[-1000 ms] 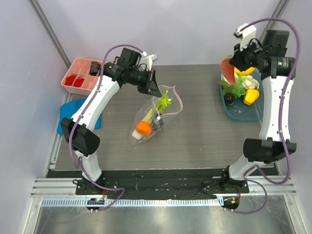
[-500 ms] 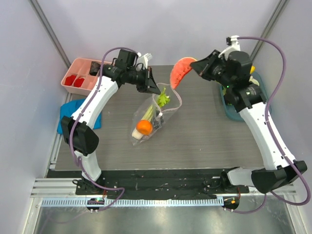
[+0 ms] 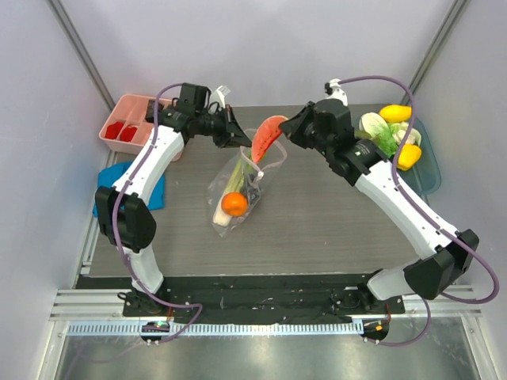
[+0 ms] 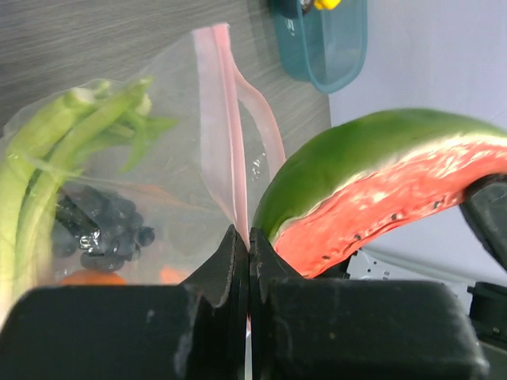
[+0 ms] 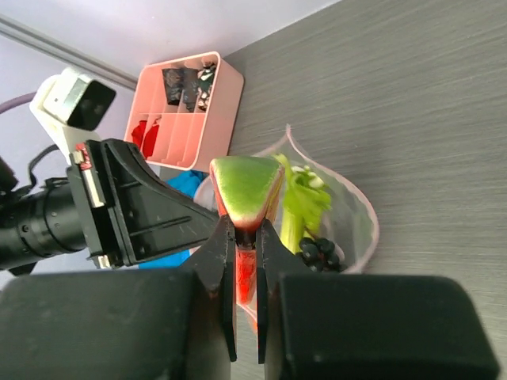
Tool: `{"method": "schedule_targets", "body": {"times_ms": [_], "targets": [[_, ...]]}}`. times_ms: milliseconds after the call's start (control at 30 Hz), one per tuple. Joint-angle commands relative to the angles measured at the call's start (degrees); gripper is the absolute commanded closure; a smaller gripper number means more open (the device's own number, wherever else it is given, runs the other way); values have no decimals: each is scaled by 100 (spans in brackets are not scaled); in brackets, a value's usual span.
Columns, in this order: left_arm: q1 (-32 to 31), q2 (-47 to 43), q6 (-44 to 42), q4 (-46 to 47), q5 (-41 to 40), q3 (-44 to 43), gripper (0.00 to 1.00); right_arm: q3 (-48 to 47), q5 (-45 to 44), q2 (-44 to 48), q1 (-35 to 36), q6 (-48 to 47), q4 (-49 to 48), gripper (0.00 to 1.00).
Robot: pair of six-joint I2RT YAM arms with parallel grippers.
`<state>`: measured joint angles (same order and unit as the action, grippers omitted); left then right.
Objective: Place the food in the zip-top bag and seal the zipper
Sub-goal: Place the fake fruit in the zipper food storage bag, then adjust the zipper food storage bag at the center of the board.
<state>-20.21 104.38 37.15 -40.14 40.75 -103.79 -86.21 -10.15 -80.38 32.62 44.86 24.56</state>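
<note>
1. Far left: the pink compartment tray [image 3: 119, 112] sits at the table [image 3: 317, 229] corner with a blue cloth [image 3: 107, 188] just in front of it. Neither belongs to the job.
2. The left gripper [image 4: 248, 237] is pinched tight on the zipper [image 4: 226, 119], holding one lip of the bag [image 3: 238, 186] up off the table so that the mouth gapes toward the right arm.
3. The bag lies left of table centre, slanting toward the near edge. Inside it are the leek [image 3: 231, 182], the orange [image 3: 233, 204] and the dark grapes [image 4: 107, 229].
4. The watermelon slice [image 3: 267, 136] hangs at the bag's mouth, rind up and lower tip pointing down at the opening. Whether the tip is already past the lip cannot be told.
5. The right gripper [image 5: 245, 229] is clamped narrow on the slice's upper end.
6. Far right: the teal bin [image 3: 430, 176] holds the yellow fruits [image 3: 394, 113] and the cabbage [image 3: 372, 125], not yet bagged.
7. Step in hand, by judgement: loading the slice, roughly midway through the filling.
8. The next move likely calls for sliding the slice down along the open lip, clear of the leek tops, and letting go only once it is well inside. The left pinch must hold the mouth open. Sealing comes last.
</note>
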Motion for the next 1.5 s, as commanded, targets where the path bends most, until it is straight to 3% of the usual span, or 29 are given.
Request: {"method": "schedule_targets", "body": {"times_ms": [0, 300, 533, 667, 767, 800, 867, 900, 1200, 1467], "targets": [[78, -400, 285, 586, 354, -10, 100, 122, -242, -109, 218, 146, 31, 99], [87, -532, 460, 1052, 653, 271, 100, 290, -110, -276, 306, 295, 59, 99], [87, -699, 609, 1324, 916, 289, 100, 404, 505, -408, 569, 286, -337, 99], [87, -769, 829, 1535, 1145, 394, 100, 535, 1356, -505, 789, -64, -899, 99], [78, -840, 829, 1597, 1207, 456, 100, 439, 1525, -593, 860, -477, -821, 79], [78, -875, 821, 1606, 1224, 473, 100, 361, 1438, -602, 860, -583, -760, 58], [96, -928, 812, 1641, 1269, 517, 100, 220, 1350, -576, 842, -987, -541, 37], [96, -954, 812, 1641, 1277, 526, 100, 106, 1349, -532, 834, -1084, -479, 33], [184, -989, 847, 1676, 1488, 535, 100, 0, 1481, 373, 658, -2648, 102, 22], [184, -1042, 856, 1755, 1532, 658, 100, -89, 1104, 778, 157, -2579, 970, 31]]}}
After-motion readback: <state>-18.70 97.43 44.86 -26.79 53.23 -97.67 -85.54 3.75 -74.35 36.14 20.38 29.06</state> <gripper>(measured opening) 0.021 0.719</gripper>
